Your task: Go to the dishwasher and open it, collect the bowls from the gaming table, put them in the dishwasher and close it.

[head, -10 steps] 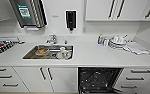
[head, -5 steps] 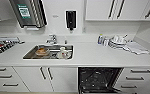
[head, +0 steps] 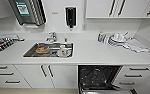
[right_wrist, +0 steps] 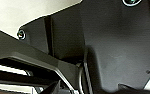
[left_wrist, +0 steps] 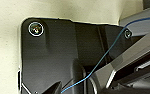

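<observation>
Dishwasher (head: 99, 77) open under white tabletop (head: 91, 53), dark interior exposed, right of sink (head: 49, 49) holding dishes. Stacked plates (head: 118, 38) on tabletop, far right. Pincer state: cannot tell.

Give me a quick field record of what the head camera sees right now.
dishwasher: under the counter, right of the sink, door open, dark inside
sink: steel, holds dishes, one orange-brown item among them
counter: white; stacked plates at back right, cloth beside them
wall: black dispenser above the tap
bowls in dishwasher: cannot tell
</observation>
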Robot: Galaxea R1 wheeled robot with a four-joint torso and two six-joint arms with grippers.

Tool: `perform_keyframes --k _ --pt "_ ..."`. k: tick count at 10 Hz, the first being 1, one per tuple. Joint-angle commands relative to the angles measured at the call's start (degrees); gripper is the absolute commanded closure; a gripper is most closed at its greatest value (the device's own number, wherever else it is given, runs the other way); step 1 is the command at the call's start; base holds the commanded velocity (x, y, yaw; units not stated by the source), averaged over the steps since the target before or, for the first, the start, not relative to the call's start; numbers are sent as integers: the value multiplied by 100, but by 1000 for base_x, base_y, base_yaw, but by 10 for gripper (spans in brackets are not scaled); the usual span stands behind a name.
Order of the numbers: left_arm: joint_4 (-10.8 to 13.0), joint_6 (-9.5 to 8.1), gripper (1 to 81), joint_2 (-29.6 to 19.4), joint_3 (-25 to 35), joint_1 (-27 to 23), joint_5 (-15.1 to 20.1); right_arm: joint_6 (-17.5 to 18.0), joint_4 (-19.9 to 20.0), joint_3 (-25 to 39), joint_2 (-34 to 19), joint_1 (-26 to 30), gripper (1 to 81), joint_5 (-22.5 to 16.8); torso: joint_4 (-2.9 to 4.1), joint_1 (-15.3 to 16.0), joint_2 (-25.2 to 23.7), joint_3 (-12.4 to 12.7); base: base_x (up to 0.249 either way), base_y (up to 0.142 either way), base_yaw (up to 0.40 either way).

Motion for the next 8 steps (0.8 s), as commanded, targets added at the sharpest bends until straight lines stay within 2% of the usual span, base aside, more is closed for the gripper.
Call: perform_keyframes --k 1,8 --pt "72 37 10 -54 67 -1 324 -11 -84 54 4 95 10 -350 0 -354 549 452 0 0 0" --pt "81 37 10 -27 32 -1 323 -11 -136 54 30 86 10 -350 0 -1228 1882 1528 0 0 0"
